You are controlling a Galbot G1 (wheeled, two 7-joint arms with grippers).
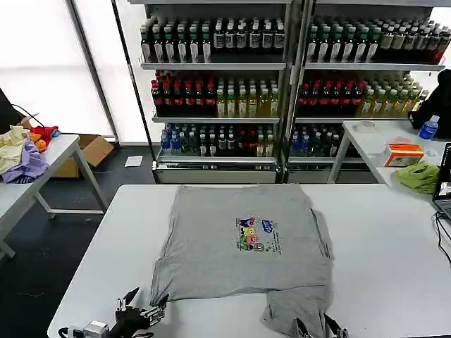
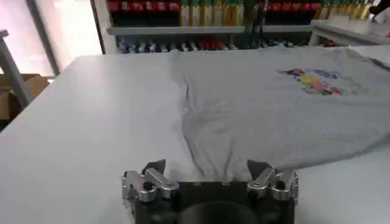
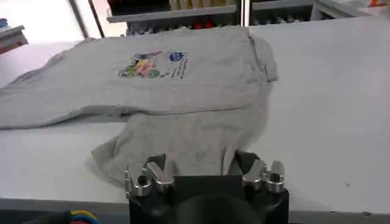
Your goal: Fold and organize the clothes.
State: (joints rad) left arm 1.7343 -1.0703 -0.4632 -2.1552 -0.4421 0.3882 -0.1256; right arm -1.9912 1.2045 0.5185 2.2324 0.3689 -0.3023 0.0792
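Note:
The grey shirt (image 1: 239, 239) lies flat on the white table (image 1: 380, 246), its colourful chest print (image 1: 256, 234) facing up. One flap of it (image 1: 296, 313) reaches toward the near edge. My left gripper (image 1: 144, 304) stands open at the shirt's near left corner. In the left wrist view that gripper (image 2: 207, 168) has the hem of the shirt (image 2: 268, 103) just ahead of its spread fingers. My right gripper (image 1: 317, 329) is open at the near flap. In the right wrist view the shirt (image 3: 183, 131) lies between that gripper's (image 3: 201, 163) wide fingers.
Drink shelves (image 1: 282, 84) line the back. A side table on the left holds a heap of yellow, purple and red garments (image 1: 25, 151). The right table carries a lime-green cloth (image 1: 418, 176), an orange box (image 1: 403, 153) and a water bottle (image 1: 428, 128). A cardboard box (image 1: 88, 151) sits on the floor.

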